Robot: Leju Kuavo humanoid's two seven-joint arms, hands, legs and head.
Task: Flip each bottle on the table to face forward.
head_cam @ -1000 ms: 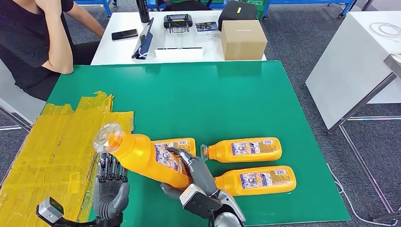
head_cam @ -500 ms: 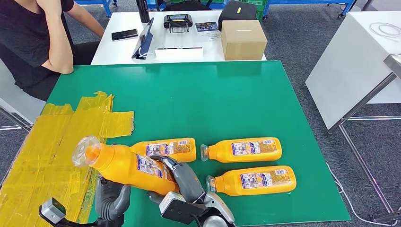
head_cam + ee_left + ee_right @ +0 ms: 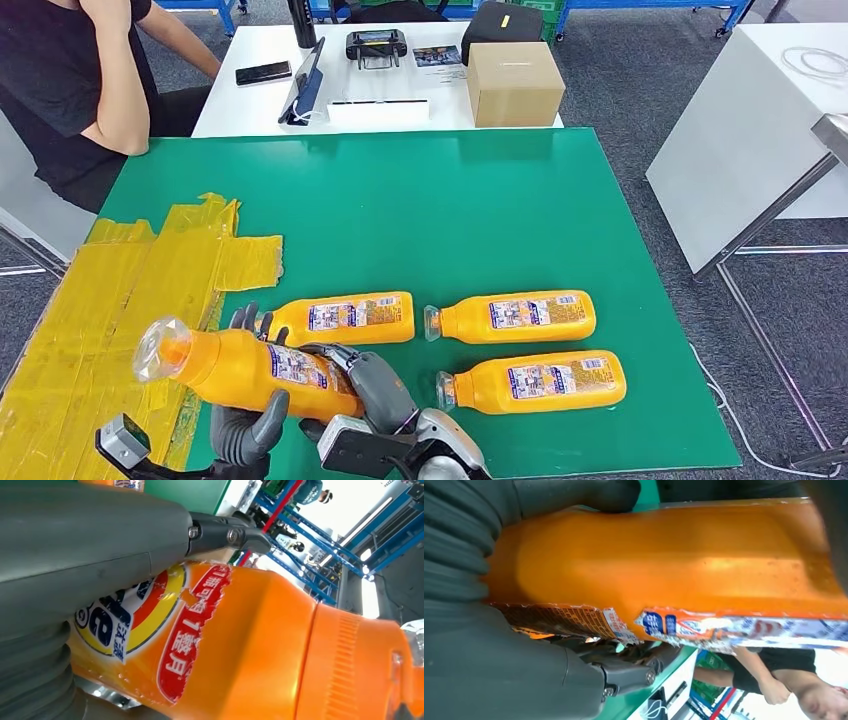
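Note:
An orange bottle [image 3: 240, 365] with a clear cap is held above the green mat's [image 3: 450, 220] front left corner, lying nearly level with its cap pointing left. My right hand [image 3: 375, 385] grips its base end. My left hand [image 3: 245, 425] is open beneath its middle, with fingertips [image 3: 243, 318] showing behind it. The left wrist view shows the red and yellow label of the held bottle [image 3: 260, 645] under my thumb [image 3: 95, 540]. The right wrist view shows the bottle's plain orange side [image 3: 674, 555]. Three more orange bottles lie flat on the mat with labels up [image 3: 350, 316], [image 3: 515, 316], [image 3: 540, 381].
Yellow tape [image 3: 110, 300] covers the mat's left part. A person [image 3: 70, 80] sits at the far left corner. Behind the mat a white table carries a cardboard box [image 3: 513, 82], a phone [image 3: 264, 73] and a controller [image 3: 375, 45]. Another white table [image 3: 740, 140] stands to the right.
The held bottle has swung left and lower, flattening from a tilt to nearly level. My left hand has stayed open beneath it; my right hand followed it leftward.

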